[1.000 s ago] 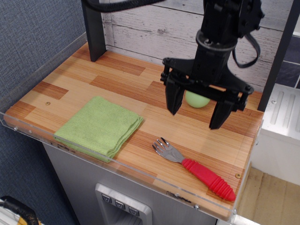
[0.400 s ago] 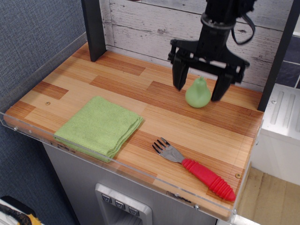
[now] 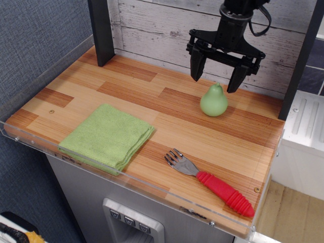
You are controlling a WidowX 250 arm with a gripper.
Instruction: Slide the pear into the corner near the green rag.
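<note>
I'm holding the hand (image 3: 216,79) spread wide, empty, just above and behind the upright pear (image 3: 213,100). The green rag (image 3: 107,135) is lying well off toward the table's (image 3: 152,101) front-left corner (image 3: 15,129).

Pear (image 3: 213,101): smooth, pale green plastic look, soft sheen. Green rag (image 3: 107,135): terry cloth, matt, nubby. Worktop (image 3: 152,91): wood-plank pattern, light and reddish strips, smooth, slight gloss; clear acrylic rim. Fork (image 3: 210,182): shiny metal head, ribbed red plastic handle. Hand (image 3: 218,82): black, matt. Back wall (image 3: 152,28): whitewashed rough planks.
</note>
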